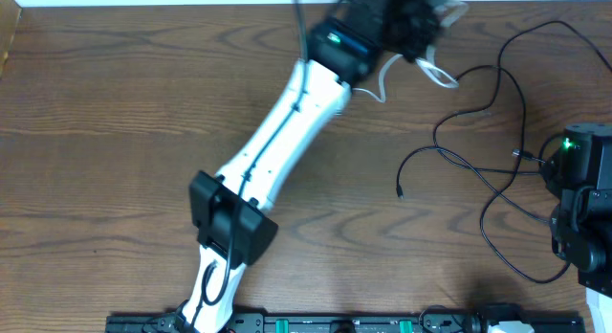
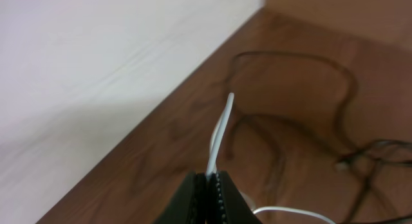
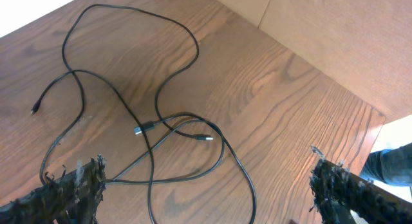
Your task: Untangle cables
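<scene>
Between the shut jaws of the left claw [image 2: 211, 180] the white cable [image 2: 221, 134] is pinched, its end poking ahead. Beneath the empty, wide-open right claw [image 3: 206, 177] the black cables [image 3: 154, 130] lie looped on the bench [image 3: 283, 95]. Draw the white one away slowly, watching for snags.
</scene>
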